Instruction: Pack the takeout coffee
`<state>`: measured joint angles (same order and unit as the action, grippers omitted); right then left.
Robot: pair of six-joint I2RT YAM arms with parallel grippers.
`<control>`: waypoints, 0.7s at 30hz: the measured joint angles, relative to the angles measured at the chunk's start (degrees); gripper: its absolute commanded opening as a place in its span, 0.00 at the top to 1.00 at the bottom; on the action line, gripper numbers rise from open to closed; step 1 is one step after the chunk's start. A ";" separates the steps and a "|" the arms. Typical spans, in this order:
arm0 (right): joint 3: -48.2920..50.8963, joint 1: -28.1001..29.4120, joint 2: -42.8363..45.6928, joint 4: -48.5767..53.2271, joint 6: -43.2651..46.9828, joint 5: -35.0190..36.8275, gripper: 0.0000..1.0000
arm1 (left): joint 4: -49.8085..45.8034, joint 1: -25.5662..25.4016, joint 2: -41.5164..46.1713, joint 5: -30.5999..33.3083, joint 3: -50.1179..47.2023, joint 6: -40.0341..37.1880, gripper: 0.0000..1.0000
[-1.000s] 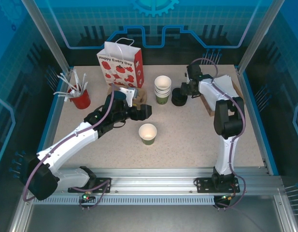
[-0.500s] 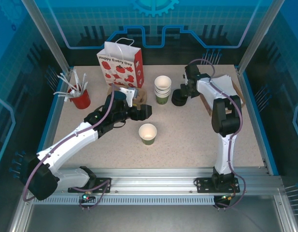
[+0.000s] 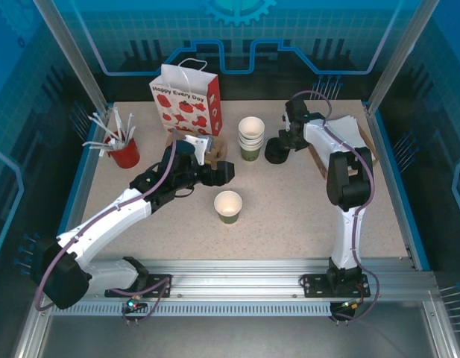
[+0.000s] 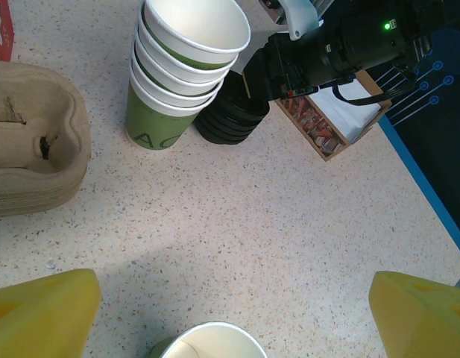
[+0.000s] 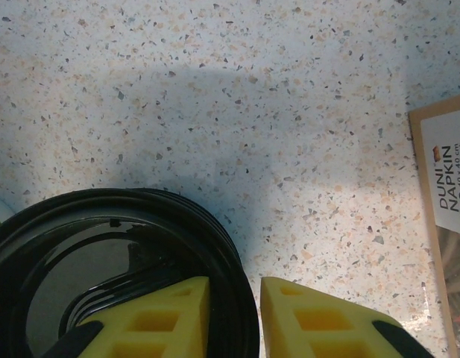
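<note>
Closing of the right gripper, fingers still apart, about the top lid rim is seen at 1 o'clock of the lidless cup, standing mid-table beneath the wide-spread left gripper; lidding is judged next.

Left arm, right arm: white link shells, black joints, black base plates. Purple-grey cable along each. Fingers yellow, blocky, square pockets. Green LED on right wrist.

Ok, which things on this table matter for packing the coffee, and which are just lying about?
Likely for the job: single open cup, black lids, gift bag, pulp carrier.
Lying about: cup stack, red pot of stirrers, napkin box.
</note>
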<state>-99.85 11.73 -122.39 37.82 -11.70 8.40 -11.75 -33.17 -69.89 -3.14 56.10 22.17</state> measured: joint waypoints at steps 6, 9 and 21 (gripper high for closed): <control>0.00 0.00 0.00 0.33 0.02 -0.04 0.80 | 0.00 0.00 0.00 0.52 -0.02 0.00 0.05; 0.00 0.00 0.00 0.33 0.02 -0.04 0.82 | 0.00 0.00 0.00 0.55 -0.02 0.00 0.05; 0.15 0.00 1.16 0.83 0.22 -0.04 0.84 | -0.02 0.00 0.02 0.79 -0.11 0.00 0.05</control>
<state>-99.70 11.73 -121.23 38.65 -11.49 8.36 -11.77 -33.17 -69.87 -2.35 55.99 22.17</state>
